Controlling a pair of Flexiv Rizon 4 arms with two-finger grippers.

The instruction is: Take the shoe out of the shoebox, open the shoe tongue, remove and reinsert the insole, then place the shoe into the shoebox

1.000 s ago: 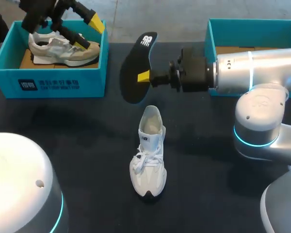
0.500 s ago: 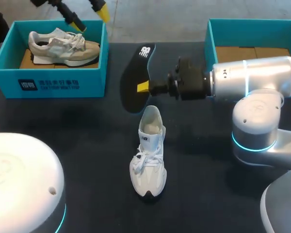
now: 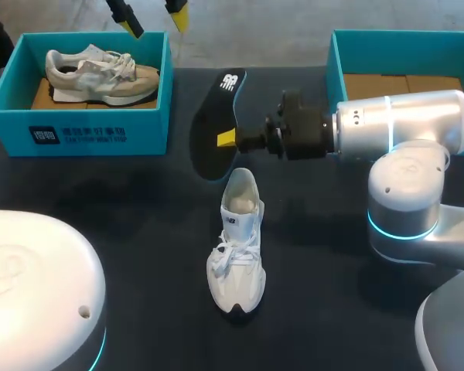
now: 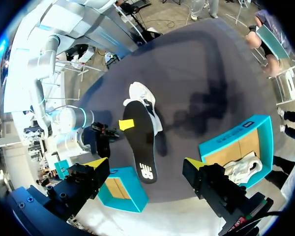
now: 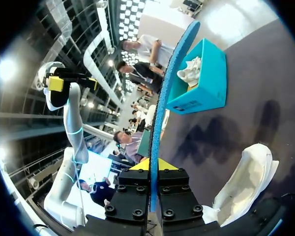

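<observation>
- Dark tabletop (image 3: 100,232), seen from above and behind; both arms come in from the sides.
- Right gripper (image 5: 154,169): jaws pinched on the black insole (image 3: 216,116), gripping one long side near mid-length. In the right wrist view the insole stands edge-on between the yellow tips.
- Insole: held broad face up above the table, its lower end just behind the heel of the white shoe (image 3: 236,247), not touching it.
- White shoe: upright on its sole near the table's middle, toe toward the robot, laces tied, unsupported.
- Left gripper (image 3: 152,17): jaws spread, empty, raised over the far edge of the left shoebox (image 3: 77,135), which holds a second shoe (image 3: 100,73). It is well apart from the white shoe.
- Right shoebox (image 3: 336,62): shows no shoe; probably the destination.
- Risk 1: a narrow pinch on a thin, flexible part may let the insole pivot or slip as it is lowered.
- Risk 2: with nothing bracing the shoe, a push at the collar may slide or tip it.
- Risk 3: the insole's leading end may catch on collar or tongue and fold instead of seating flat.
</observation>
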